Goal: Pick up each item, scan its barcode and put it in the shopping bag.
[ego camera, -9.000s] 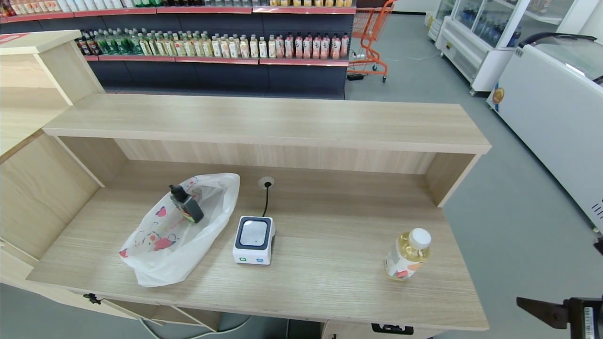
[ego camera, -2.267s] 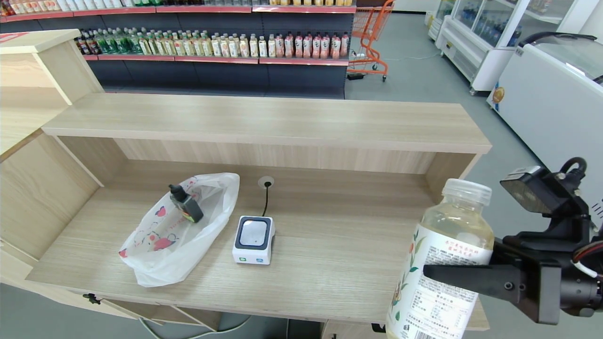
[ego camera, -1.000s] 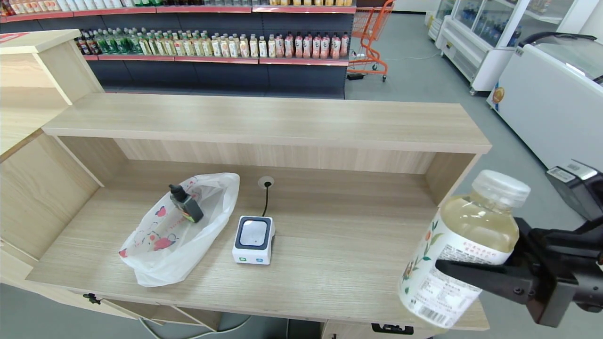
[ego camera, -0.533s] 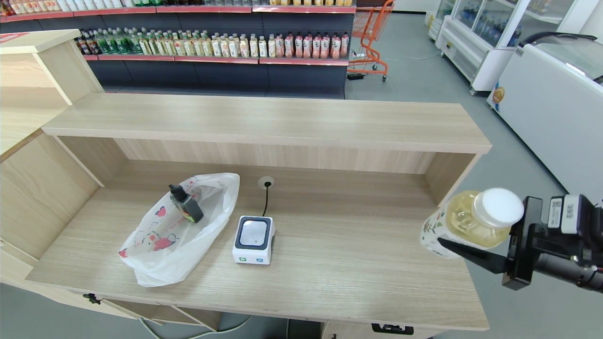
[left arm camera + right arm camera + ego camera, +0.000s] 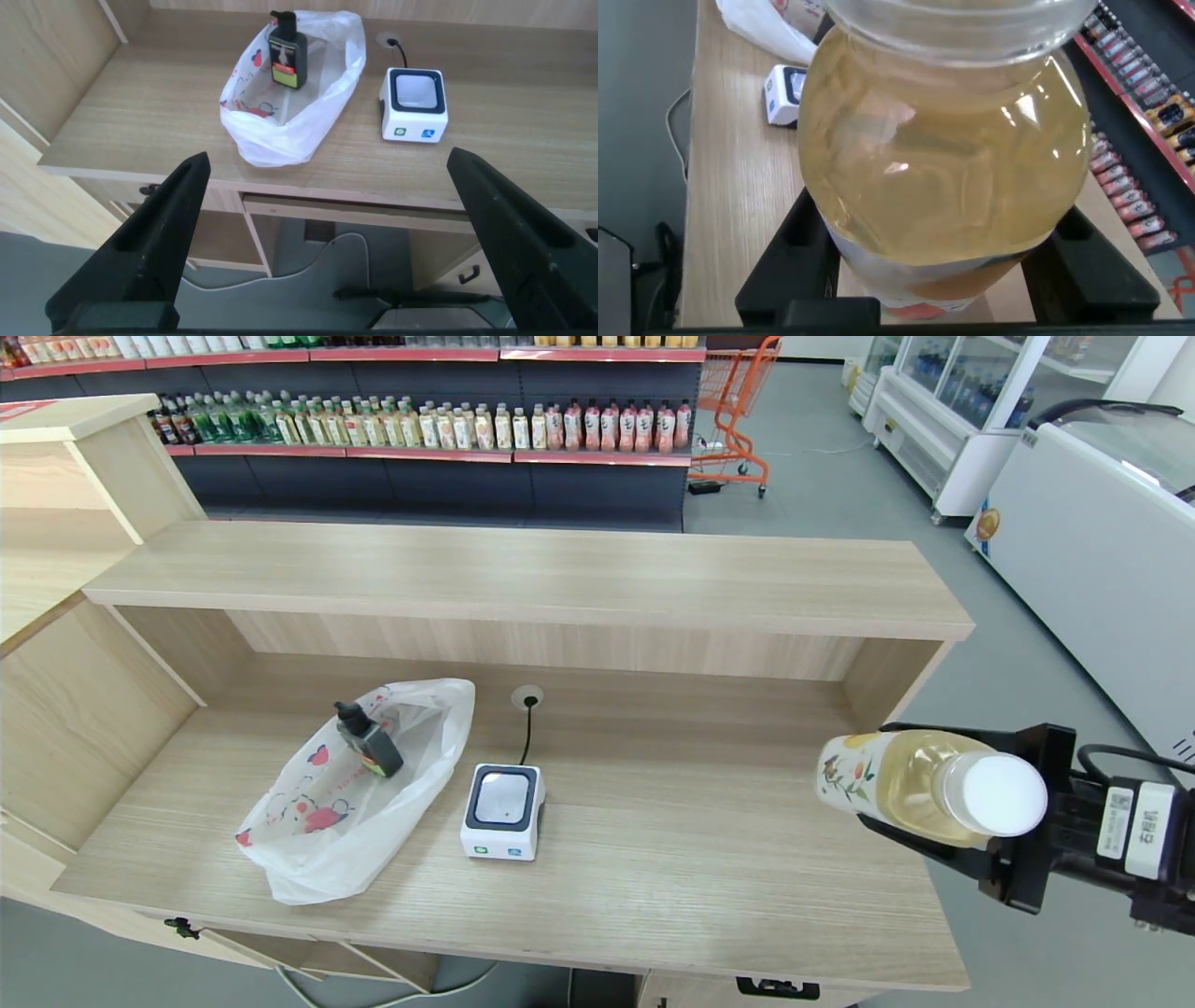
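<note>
First: Bottle (image 5: 920,784) has tipped right over. A second ago it was already tilted in the right claw (image 5: 873,774); now it lies level, cap toward the camera and base pointing along the counter (image 5: 653,877).

Second: Where is it in the head view?

First: It hangs above the counter's right end, well apart from the scanner (image 5: 502,810). The claw is clamped on its body, one finger over and one under.

Second: And the bag (image 5: 317,821)?

First: It hasn't moved. It lies open to the left of the scanner, with a black bottle (image 5: 371,739) already inside.

Second: Left wrist view?

First: Left claw (image 5: 327,163) has its fingers wide apart with nothing between them, and sits back from the counter's front edge. Beyond it are the bag (image 5: 280,126) and the scanner (image 5: 412,91).

Second: Right wrist view?

First: The bottle (image 5: 943,159) is close up, with black fingers (image 5: 799,247) pressing both sides near the label. The scanner (image 5: 785,93) sits far off on the counter.

Second: What does that mean for the task?

First: The pick-up looks done, and I read the turn as lining up the label for scanning. The bottle still has to be carried to the scanner and then put in the bag. I can't see the barcode, so I can't tell which way it faces.
</note>
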Controlling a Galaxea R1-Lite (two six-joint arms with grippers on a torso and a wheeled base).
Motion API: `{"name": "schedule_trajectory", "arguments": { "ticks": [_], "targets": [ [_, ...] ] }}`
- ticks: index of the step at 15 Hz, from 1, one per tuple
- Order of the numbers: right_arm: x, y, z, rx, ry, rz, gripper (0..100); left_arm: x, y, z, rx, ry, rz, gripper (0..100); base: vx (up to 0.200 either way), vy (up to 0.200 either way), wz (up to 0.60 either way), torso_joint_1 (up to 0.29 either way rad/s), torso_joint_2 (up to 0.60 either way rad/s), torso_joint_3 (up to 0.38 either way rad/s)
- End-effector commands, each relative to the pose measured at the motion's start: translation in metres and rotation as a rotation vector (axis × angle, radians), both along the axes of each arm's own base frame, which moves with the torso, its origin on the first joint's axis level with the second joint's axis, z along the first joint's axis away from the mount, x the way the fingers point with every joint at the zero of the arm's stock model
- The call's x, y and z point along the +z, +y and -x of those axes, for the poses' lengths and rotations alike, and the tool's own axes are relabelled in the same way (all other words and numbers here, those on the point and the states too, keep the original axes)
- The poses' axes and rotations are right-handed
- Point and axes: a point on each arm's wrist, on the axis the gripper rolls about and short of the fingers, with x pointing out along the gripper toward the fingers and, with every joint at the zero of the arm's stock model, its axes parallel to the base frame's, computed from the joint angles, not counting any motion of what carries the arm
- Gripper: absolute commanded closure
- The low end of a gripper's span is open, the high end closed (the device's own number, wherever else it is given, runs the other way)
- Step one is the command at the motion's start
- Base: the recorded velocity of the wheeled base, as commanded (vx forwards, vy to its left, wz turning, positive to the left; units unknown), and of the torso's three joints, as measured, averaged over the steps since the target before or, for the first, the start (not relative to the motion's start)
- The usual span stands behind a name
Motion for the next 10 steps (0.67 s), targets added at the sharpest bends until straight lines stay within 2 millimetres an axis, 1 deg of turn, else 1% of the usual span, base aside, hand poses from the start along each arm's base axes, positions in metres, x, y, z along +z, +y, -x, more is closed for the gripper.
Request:
{"name": "schedule_trajectory", "arguments": {
  "ticks": [1, 3, 6, 8, 10],
  "targets": [
    [-0.002, 0.0, 0.001, 0.0, -0.008, 0.01, 100, 0.0, 0.0, 0.0, 0.001, 0.0, 0.0, 0, 0.0, 0.0, 0.0, 0.0, 0.0, 0.0],
    [-0.003, -0.001, 0.003, -0.008, -0.005, 0.012, 100, 0.0, 0.0, 0.0, 0.001, 0.0, 0.0, 0, 0.0, 0.0, 0.0, 0.0, 0.0, 0.0],
    [-0.006, -0.003, 0.012, -0.011, 0.004, 0.013, 100, 0.0, 0.0, 0.0, 0.0, 0.0, 0.0, 0, 0.0, 0.0, 0.0, 0.0, 0.0, 0.0],
    [-0.008, -0.003, 0.015, -0.01, 0.016, 0.015, 100, 0.0, 0.0, 0.0, 0.0, 0.0, 0.005, 0, 0.0, 0.2, 0.0, -0.002, 0.0, 0.0],
    [-0.009, -0.002, 0.013, -0.006, 0.027, 0.011, 100, 0.0, 0.0, 0.0, 0.001, 0.0, 0.006, 0, 0.0, 0.2, 0.0, -0.002, 0.0, 0.002]
  ]
}}
